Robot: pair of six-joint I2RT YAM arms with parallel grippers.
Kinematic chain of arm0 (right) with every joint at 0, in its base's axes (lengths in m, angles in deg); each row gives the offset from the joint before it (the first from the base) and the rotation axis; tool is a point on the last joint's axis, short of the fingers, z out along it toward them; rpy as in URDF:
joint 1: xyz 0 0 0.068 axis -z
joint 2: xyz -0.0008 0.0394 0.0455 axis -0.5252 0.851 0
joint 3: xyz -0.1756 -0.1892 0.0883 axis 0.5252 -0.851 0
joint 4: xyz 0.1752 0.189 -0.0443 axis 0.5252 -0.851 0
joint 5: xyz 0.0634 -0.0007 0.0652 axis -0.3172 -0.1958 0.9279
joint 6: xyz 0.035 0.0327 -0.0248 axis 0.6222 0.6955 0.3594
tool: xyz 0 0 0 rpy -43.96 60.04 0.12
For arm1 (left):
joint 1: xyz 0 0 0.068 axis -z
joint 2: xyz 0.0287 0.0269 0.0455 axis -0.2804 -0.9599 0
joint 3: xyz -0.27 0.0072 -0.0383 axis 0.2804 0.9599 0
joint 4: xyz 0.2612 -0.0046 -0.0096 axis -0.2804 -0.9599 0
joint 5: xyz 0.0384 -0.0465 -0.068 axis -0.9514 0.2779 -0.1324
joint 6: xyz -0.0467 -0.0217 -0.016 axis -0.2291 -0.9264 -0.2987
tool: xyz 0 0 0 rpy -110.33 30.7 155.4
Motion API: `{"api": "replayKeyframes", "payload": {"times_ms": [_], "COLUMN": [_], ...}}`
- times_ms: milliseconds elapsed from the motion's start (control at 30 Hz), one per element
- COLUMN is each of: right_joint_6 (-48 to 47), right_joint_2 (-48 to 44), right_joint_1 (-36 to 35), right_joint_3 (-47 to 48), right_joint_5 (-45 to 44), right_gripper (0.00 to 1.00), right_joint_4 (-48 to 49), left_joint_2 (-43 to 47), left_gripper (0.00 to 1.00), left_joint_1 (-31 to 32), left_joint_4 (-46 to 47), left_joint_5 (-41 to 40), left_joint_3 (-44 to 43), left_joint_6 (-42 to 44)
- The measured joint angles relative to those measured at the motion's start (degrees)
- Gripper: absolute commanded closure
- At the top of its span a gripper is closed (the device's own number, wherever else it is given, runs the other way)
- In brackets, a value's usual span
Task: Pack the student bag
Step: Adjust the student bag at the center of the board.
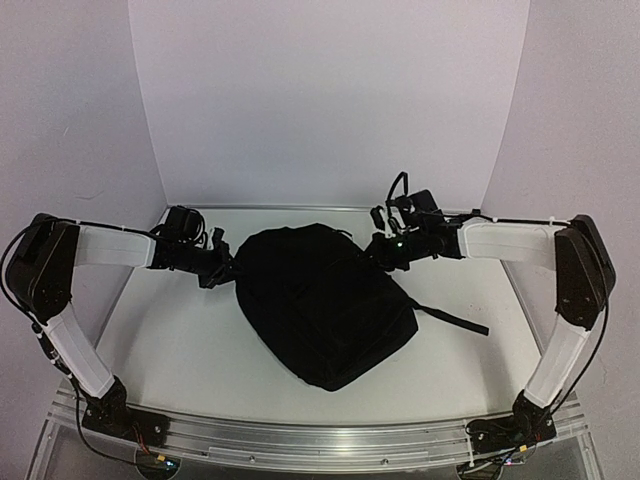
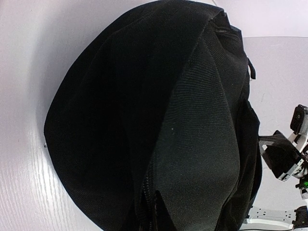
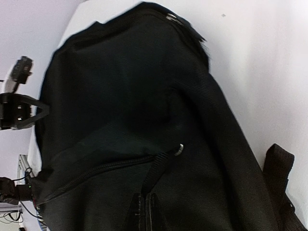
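The student bag [image 1: 322, 303] is a large black backpack lying in the middle of the white table [image 1: 180, 350]. It fills the left wrist view [image 2: 144, 120] and the right wrist view [image 3: 134, 106]. My left gripper [image 1: 216, 264] is at the bag's far left edge, its dark fingers pinched together on the fabric beside a zipper line [image 2: 144, 192]. My right gripper [image 1: 384, 250] is at the bag's far right edge, shut on a black zipper pull strap [image 3: 161, 168] that runs to a small metal slider [image 3: 179, 149]. No grey lining shows.
A loose black shoulder strap [image 1: 452, 316] trails from the bag toward the right; it also shows in the right wrist view [image 3: 278, 168]. White walls stand behind and at both sides of the table. The metal rail [image 1: 320, 440] with the arm bases runs along the near edge.
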State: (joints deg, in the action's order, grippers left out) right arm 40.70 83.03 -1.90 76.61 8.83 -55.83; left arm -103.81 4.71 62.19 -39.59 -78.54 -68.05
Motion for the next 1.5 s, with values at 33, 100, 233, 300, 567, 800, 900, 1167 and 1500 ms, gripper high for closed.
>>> {"api": "replayKeyframes", "payload": {"times_ms": [33, 100, 233, 300, 567, 800, 900, 1167, 1500], "right_joint_6": [0.0, 0.1, 0.2, 0.4, 1.1, 2.5, 3.6, 7.0, 11.8], "right_joint_2": [-0.6, -1.4, -1.7, -1.7, -1.0, 0.9, 1.0, -0.3, -6.8], "right_joint_1": [-0.1, -0.5, -1.6, -2.5, -7.3, -11.0, -11.7, -13.5, -17.0], "right_joint_3": [0.0, 0.0, 0.0, 0.0, 3.3, 5.4, 5.4, 4.0, -1.3], "right_joint_5": [0.5, 1.0, 1.9, 2.2, 2.2, 1.7, 0.5, -2.3, -5.5], "right_gripper": [1.00, 1.00, 1.00, 1.00, 1.00, 1.00, 1.00, 1.00, 0.68], "right_joint_4": [0.1, 0.2, 0.2, 0.2, -0.1, -0.5, -0.7, -0.8, -0.1], "left_joint_2": [0.0, 0.0, -0.3, -0.4, -0.7, -1.7, -2.6, -14.6, -27.3], "left_gripper": [1.00, 1.00, 1.00, 1.00, 1.00, 1.00, 1.00, 1.00, 0.39], "left_joint_1": [0.0, 0.0, 0.0, 0.0, 0.0, 0.0, -0.1, -1.7, -2.9], "left_joint_4": [0.0, 0.1, 0.3, 0.3, 1.2, -0.4, -3.3, -6.7, -7.6], "left_joint_5": [0.0, 0.1, 0.3, 0.5, 0.6, 0.2, -0.6, 1.3, 2.8], "left_joint_3": [0.0, 0.0, -0.1, -0.1, -0.5, -3.1, -5.9, -21.7, -41.2], "left_joint_6": [0.0, -0.1, -0.2, -0.3, -0.4, 0.3, 2.1, 8.8, 20.1]}}
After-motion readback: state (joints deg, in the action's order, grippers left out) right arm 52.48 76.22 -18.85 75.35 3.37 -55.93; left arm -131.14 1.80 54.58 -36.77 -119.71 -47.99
